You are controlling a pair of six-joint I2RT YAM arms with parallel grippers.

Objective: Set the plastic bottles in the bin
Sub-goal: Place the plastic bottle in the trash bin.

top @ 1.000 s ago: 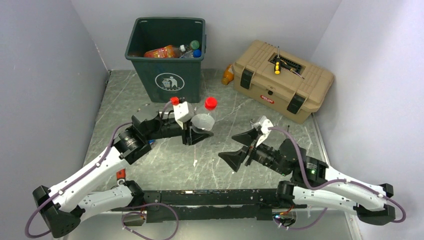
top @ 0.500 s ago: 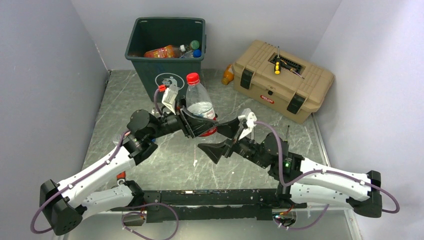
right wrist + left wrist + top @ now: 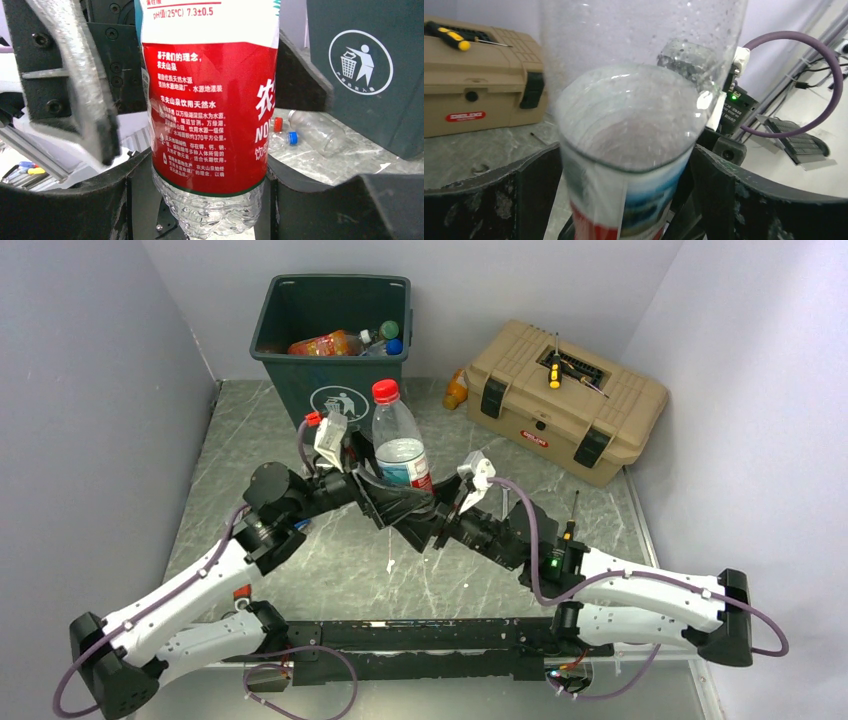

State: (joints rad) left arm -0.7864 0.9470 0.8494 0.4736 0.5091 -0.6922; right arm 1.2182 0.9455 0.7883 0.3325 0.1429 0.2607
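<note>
A clear plastic bottle (image 3: pixel 400 445) with a red cap and a red-and-white label stands upright in mid-air in front of the dark green bin (image 3: pixel 335 405). My right gripper (image 3: pixel 425 520) is shut on its lower part, and both fingers press the label (image 3: pixel 210 100) in the right wrist view. My left gripper (image 3: pixel 392 495) is open, its fingers standing wide on either side of the same bottle (image 3: pixel 629 125). Several more bottles (image 3: pixel 340 343) lie inside the bin. An orange bottle (image 3: pixel 456 390) lies against the toolbox. Another clear bottle (image 3: pixel 315 132) lies on the table by the bin (image 3: pixel 365 75).
The tan toolbox (image 3: pixel 565 400) sits at the back right with a yellow-handled screwdriver (image 3: pixel 554 375) on its lid. A loose red cap (image 3: pixel 278 124) lies on the marble table near the bin. Grey walls close in on the left, back and right.
The left arm raised the bottle. The right gripper came in from the right and shut on the bottle's lower part, and the left jaws opened.
</note>
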